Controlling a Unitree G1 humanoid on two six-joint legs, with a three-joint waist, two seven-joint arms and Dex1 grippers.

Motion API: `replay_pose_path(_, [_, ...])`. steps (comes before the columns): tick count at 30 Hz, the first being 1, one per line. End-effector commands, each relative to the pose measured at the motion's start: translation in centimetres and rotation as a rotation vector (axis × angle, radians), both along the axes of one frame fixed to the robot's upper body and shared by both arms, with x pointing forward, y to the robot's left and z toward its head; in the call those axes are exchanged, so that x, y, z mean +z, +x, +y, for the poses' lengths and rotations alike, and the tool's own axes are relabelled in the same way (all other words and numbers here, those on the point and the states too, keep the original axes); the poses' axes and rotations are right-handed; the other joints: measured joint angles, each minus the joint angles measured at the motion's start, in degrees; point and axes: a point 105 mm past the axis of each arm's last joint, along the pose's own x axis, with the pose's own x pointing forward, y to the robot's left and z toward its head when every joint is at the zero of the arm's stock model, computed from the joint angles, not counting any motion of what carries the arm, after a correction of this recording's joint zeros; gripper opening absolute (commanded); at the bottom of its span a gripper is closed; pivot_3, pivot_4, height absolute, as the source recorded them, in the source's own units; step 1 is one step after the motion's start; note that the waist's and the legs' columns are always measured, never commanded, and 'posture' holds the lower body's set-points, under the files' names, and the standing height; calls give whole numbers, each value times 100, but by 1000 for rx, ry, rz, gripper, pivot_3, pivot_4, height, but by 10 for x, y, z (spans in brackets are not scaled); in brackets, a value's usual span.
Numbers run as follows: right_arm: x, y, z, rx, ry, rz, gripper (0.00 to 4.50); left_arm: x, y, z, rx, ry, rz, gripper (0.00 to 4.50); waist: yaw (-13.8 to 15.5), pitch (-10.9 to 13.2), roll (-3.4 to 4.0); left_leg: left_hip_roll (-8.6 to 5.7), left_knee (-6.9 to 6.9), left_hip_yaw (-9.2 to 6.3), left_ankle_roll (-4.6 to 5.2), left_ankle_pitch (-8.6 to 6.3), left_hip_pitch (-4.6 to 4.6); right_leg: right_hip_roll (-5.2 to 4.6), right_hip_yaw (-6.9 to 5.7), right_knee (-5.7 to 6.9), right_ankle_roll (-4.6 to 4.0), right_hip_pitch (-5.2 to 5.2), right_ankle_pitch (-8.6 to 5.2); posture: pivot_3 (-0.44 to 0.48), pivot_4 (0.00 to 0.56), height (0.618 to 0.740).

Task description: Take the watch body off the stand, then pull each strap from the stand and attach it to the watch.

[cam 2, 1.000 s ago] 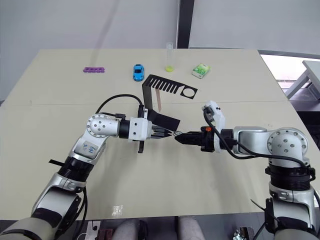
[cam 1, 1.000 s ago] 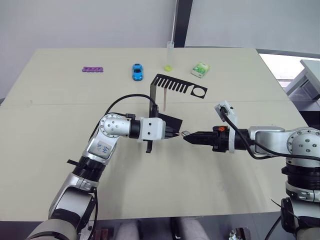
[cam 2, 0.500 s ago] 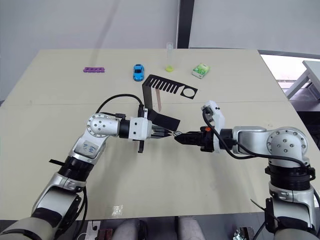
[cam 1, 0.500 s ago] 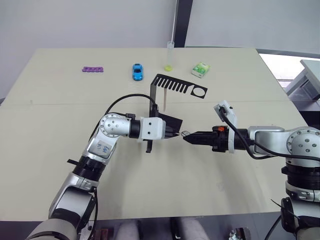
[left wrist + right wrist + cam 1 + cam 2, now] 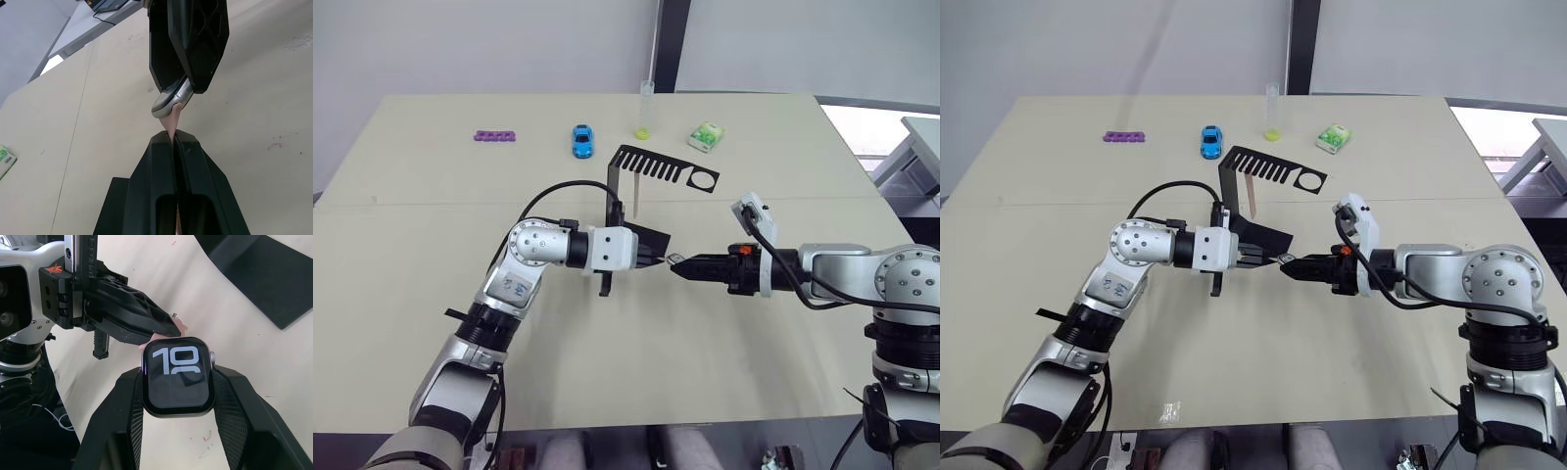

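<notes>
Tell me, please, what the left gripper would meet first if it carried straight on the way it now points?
Most likely the small rounded-square watch body with the dark screen, clamped in the right gripper. The left gripper, shut on a pale pink strap, points at it, and the strap's tip already reaches its silver edge.

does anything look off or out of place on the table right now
Nothing stands out. The right gripper holds the watch body squarely, the left gripper pinches a strap against its edge, and the stand is upright with one strap hanging from it.
</notes>
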Motion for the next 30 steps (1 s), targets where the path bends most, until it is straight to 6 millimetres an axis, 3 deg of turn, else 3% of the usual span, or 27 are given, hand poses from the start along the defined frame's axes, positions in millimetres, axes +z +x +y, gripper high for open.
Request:
replay_pose_path(1, [12,-12,17,103,31,-50,1517,18,-10,-21,-77,-45,-67,0,0,0,0,0,0,0,0,0,0,0,0,0,0,0,0,0,150,740])
replay_pose_path(30, [13,-14,21,114,35,-53,1517,16,-12,-21,-85,-36,-70,0,0,0,0,0,0,0,0,0,0,0,0,0,0,0,0,0,150,740])
